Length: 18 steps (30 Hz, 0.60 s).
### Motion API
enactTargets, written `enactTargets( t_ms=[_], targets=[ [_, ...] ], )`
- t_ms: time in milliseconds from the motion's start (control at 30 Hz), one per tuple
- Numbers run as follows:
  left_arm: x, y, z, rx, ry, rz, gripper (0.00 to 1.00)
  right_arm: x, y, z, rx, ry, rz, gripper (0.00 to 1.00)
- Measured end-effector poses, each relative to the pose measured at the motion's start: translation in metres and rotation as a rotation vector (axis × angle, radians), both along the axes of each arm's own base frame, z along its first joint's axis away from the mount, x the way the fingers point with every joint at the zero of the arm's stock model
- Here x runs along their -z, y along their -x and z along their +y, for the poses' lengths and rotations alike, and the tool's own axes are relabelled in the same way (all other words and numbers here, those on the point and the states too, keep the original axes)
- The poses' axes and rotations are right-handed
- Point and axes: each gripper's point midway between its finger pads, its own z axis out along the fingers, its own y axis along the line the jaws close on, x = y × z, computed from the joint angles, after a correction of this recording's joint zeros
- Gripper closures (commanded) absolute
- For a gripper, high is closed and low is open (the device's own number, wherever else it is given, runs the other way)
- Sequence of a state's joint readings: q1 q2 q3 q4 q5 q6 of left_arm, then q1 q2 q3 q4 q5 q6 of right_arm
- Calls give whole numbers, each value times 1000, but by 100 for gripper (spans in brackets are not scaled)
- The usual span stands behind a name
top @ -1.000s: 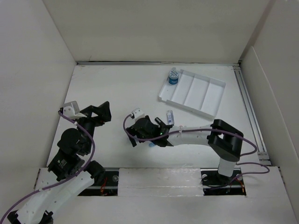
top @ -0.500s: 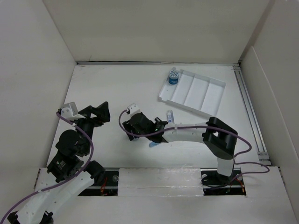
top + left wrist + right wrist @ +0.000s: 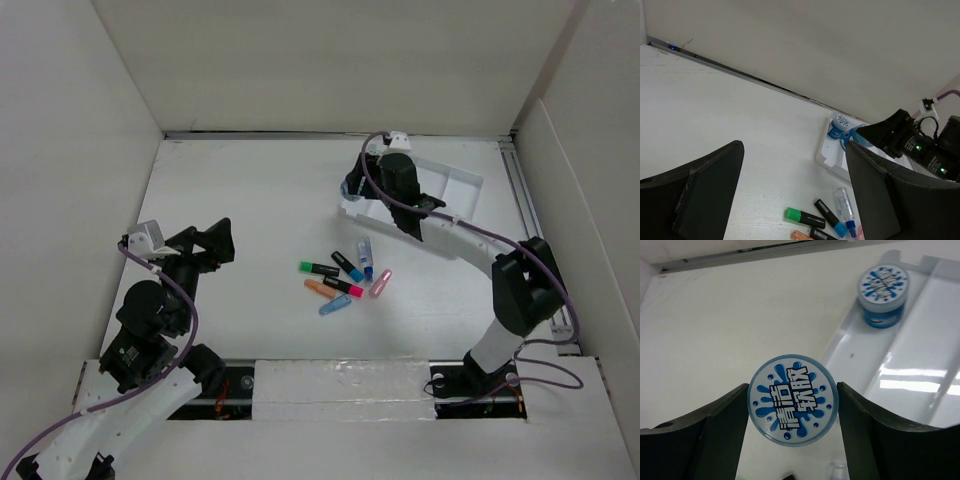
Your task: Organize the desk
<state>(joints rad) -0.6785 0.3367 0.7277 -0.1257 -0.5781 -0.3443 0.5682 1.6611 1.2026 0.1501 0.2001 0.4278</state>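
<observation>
The desk (image 3: pixel 240 200) fills the walled workspace from the arm bases to the far wall, with a metal rail along its right edge. On its far right sits a white compartmented tray (image 3: pixel 455 195), set at an angle.

The right arm reaches far across to the tray's left end. The right gripper (image 3: pixel 791 386) has its fingers clamped on the sides of a round blue-and-white tub (image 3: pixel 792 401), held above the tray's near-left edge. A matching second tub (image 3: pixel 882 290) sits at the far end of the tray's leftmost compartment.

The left gripper (image 3: pixel 792 147) hovers over the near-left desk, fingers wide apart and holding nothing.

A loose cluster of markers (image 3: pixel 340 282) lies mid-desk. It includes a green highlighter (image 3: pixel 318 268), an orange one (image 3: pixel 320 288) and a pink one (image 3: pixel 380 283). A clear blue-tipped bottle (image 3: pixel 365 257) lies beside them.

The tub likely belongs in the leftmost compartment, beside its twin. That is where the trouble could come.

- The tub is round and gripped only at two points on its sides. It may slip or twist if the wrist tilts.
- Let go over the tray's rim or a divider, it could tip and roll onto the desk.
- Brought down too far back, it may knock the seated tub.
- The tray looks light, so a finger pressing on its wall could shove it out of place.
</observation>
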Motion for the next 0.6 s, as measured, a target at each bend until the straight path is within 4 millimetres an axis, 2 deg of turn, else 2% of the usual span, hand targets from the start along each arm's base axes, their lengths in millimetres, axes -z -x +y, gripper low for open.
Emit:
enactTargets(
  t_ms=[33, 67, 100, 267, 367, 500, 600],
  targets=[
    [0, 0, 0, 0, 1, -2, 21, 2, -2, -3, 11, 2, 4, 48],
    [-1, 0, 0, 0, 2, -3, 21, 13, -18, -19, 52, 12, 23, 48],
    [-1, 0, 0, 1, 2, -2, 21, 19, -27, -24, 68, 18, 36, 48],
    [-2, 2, 1, 2, 8, -10, 21, 54, -72, -41, 119, 40, 94, 48],
    [-3, 3, 2, 2, 11, -14, 21, 70, -83, -46, 120, 45, 126, 48],
    [-3, 3, 2, 2, 11, -13, 21, 84, -86, -48, 111, 51, 158, 44],
    [-2, 3, 2, 1, 10, -13, 21, 89, -84, -47, 108, 58, 174, 32]
  ],
)
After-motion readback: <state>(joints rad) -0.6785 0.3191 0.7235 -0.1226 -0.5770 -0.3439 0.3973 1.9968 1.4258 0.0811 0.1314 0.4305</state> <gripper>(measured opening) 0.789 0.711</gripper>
